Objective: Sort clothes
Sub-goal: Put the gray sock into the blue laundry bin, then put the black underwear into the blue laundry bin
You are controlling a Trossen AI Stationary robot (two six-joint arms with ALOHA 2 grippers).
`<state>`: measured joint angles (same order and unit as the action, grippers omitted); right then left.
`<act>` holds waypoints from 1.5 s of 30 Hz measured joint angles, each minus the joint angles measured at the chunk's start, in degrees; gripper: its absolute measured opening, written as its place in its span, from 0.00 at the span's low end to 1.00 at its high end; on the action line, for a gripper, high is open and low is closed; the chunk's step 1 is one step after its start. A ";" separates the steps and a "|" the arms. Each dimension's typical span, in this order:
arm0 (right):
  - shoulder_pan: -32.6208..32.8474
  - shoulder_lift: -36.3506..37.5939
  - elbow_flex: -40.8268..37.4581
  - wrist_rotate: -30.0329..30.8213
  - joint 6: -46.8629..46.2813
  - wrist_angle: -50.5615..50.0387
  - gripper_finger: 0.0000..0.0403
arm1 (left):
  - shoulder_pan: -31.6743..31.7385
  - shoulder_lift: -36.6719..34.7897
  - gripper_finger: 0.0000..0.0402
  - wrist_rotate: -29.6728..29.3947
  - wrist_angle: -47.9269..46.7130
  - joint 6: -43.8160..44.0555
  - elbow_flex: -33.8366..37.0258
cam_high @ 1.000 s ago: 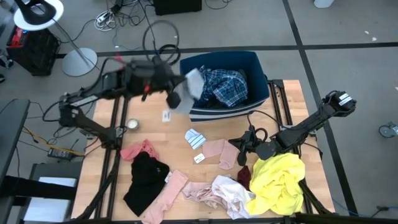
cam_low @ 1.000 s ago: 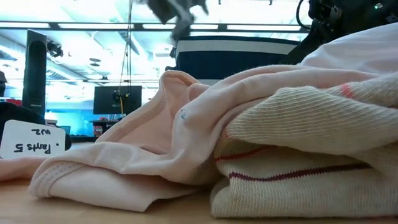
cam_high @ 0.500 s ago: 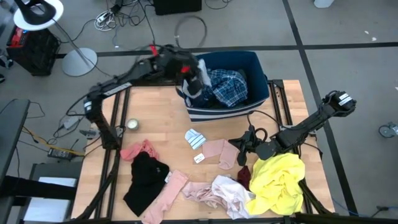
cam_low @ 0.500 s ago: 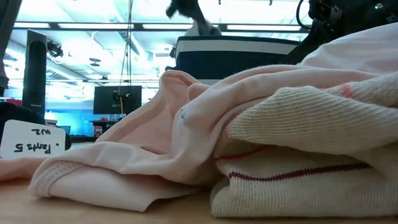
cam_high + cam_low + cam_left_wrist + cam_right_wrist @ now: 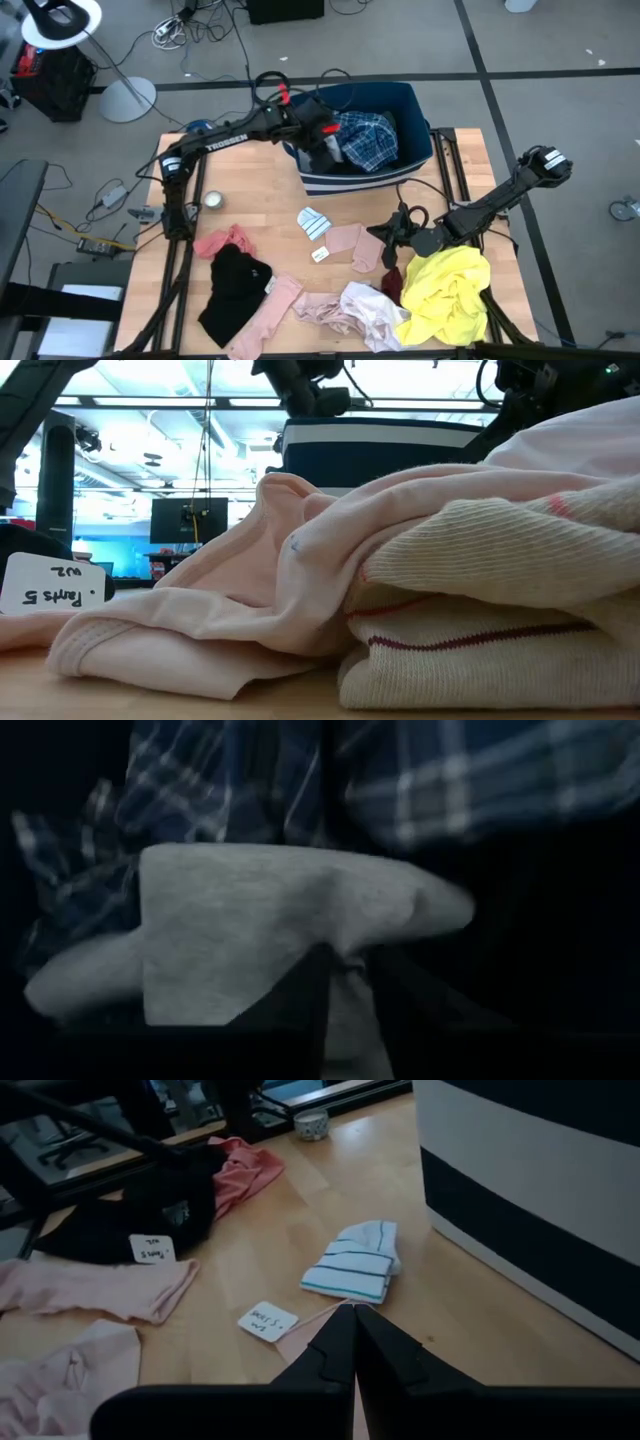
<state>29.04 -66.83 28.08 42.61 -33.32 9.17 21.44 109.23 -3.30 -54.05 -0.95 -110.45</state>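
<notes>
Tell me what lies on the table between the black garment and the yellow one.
In the high view, between the black garment and the yellow garment lie a pale pink garment and a crumpled pink-and-white heap, with a maroon piece beside the yellow.

Grey floor [image 5: 560,60] with dark seams; white lamp [image 5: 65,20] at ten o'clock; tangled cables [image 5: 190,20] at eleven.

Navy bin [image 5: 415,150] with white stripes; blue plaid shirt [image 5: 365,138]; grey garment [image 5: 270,915]; yellow garment [image 5: 448,292]; black garment [image 5: 232,290]; salmon garment [image 5: 222,241].
</notes>
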 joint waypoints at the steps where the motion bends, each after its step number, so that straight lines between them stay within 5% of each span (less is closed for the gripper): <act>1: 0.00 0.00 0.00 -0.02 0.00 -0.05 0.01 | 0.15 0.00 0.25 0.00 -0.66 -0.13 0.01; 12: -0.11 -0.02 0.00 -0.22 0.59 -0.35 0.02 | -1.50 -9.59 0.32 -0.82 -4.65 -3.29 0.02; 21: -0.11 -0.02 0.01 -0.72 1.01 -1.05 0.02 | -11.87 -20.45 0.32 -6.28 -8.88 -4.54 0.16; 26: -0.11 -0.02 0.02 -0.85 0.37 -2.65 0.02 | -18.60 -23.63 0.32 -7.99 -15.73 1.95 0.17; 33: -0.11 -0.02 0.02 -0.85 -0.96 -2.95 0.01 | -32.63 -24.12 0.32 -18.76 -27.88 17.12 0.41; 38: -0.11 -0.02 0.02 -0.85 -1.09 -2.97 0.02 | -42.73 -25.75 0.32 -22.70 -27.96 29.37 8.08; 45: -0.11 -0.02 0.02 -1.15 -1.64 -2.75 0.01 | -52.41 -31.54 0.32 -23.03 -20.79 47.44 29.71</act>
<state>28.93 -66.85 28.10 41.46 -34.96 6.42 -30.96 77.69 -26.34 -74.84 46.50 -80.75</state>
